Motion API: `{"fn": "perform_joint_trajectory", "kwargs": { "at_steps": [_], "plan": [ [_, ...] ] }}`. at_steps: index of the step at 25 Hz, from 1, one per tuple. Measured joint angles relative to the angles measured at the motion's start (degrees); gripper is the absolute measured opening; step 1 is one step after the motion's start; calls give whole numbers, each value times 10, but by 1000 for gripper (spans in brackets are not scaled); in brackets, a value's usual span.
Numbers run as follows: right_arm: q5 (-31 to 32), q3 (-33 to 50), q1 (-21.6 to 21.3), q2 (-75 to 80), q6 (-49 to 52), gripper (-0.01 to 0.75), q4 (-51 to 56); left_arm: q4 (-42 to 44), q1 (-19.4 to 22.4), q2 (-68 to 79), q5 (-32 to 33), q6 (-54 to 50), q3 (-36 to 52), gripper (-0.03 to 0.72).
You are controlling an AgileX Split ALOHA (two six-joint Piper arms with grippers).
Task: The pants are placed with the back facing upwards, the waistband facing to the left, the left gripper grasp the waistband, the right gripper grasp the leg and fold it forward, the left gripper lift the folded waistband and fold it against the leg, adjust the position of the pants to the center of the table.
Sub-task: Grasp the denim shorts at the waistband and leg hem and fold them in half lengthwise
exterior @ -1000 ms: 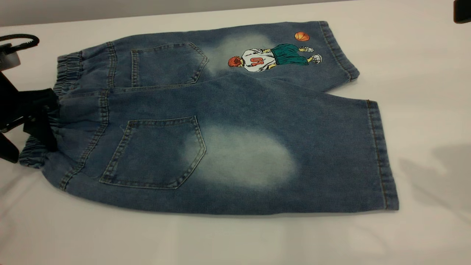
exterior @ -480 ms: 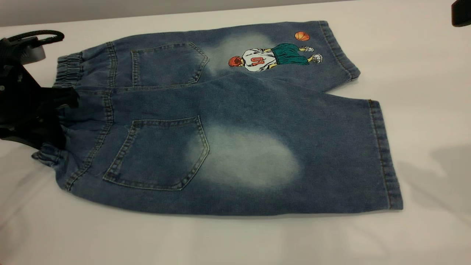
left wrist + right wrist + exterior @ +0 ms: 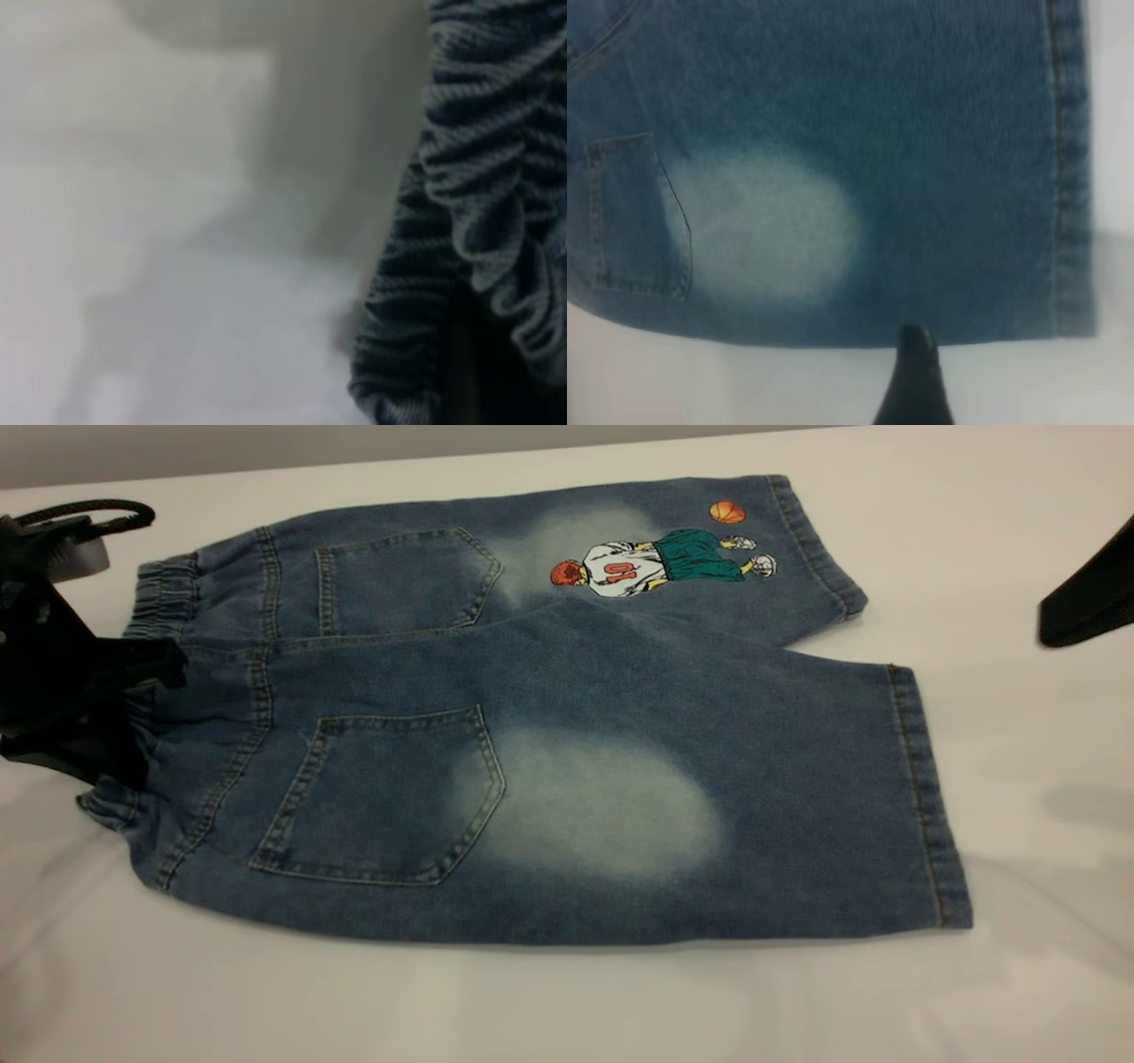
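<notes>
The table (image 3: 567,1010) is filling the exterior frame, and the pants (image 3: 549,717) are lying flat across its middle, back up. The leg (image 3: 709,815) is spreading toward the lower right, hem at right. The waistband (image 3: 155,598) is sitting at the left edge, bunching where the left gripper (image 3: 133,691) is clamping it. The right gripper (image 3: 1085,602) is hanging at the right edge, apart from the denim; whether its jaws are open I cannot tell.

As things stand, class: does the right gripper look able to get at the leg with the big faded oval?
Probably yes. The right gripper hangs off to the side of the leg, whose hem lies flat and uncovered on the table.
</notes>
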Motion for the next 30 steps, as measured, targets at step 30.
{"fn": "perform_joint_trajectory", "kwargs": {
  "at_steps": [30],
  "plan": [
    [70,-24,14,413,-491,480,387,-1,0,-64,17,20,0,67]
  ]
}}
